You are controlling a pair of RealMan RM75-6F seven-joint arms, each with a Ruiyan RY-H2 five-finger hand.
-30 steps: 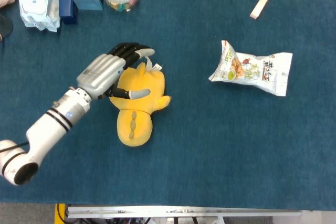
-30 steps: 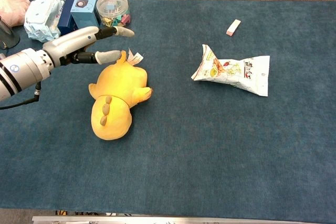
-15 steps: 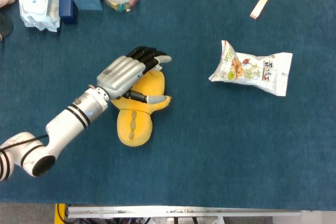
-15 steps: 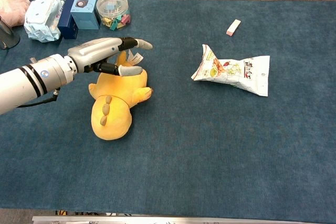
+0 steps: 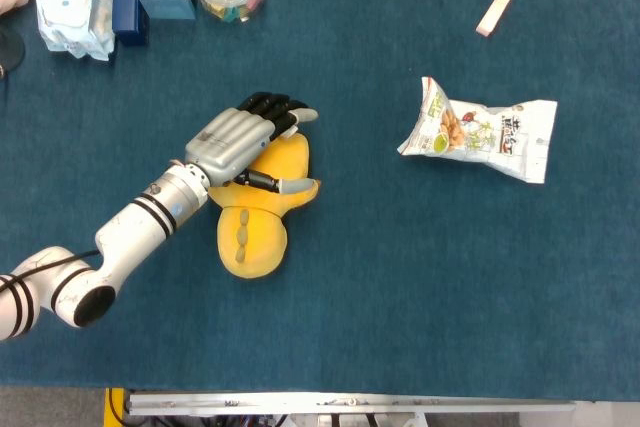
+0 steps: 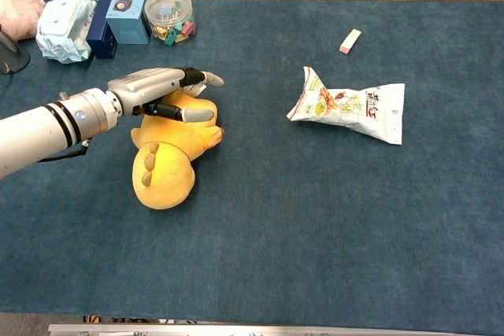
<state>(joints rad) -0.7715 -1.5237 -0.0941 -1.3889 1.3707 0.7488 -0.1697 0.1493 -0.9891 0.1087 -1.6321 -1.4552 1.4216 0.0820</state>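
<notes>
The left hand (image 5: 238,142) lies flat over the upper half of the yellow plush toy (image 5: 256,227), fingers spread and resting on it, thumb across its back; no firm grasp shows. The toy's lower half sticks out below the hand on the blue table (image 5: 400,287). Well to the hand's right lies a snack bag (image 5: 480,130), and farther up right a small eraser (image 5: 493,13).

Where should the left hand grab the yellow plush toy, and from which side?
Probably around the narrower upper body of the yellow plush toy, coming from above. It lies flat on the blue table, so its sides are free for fingers to wrap. The left hand is already over that end, thumb across its back.
</notes>
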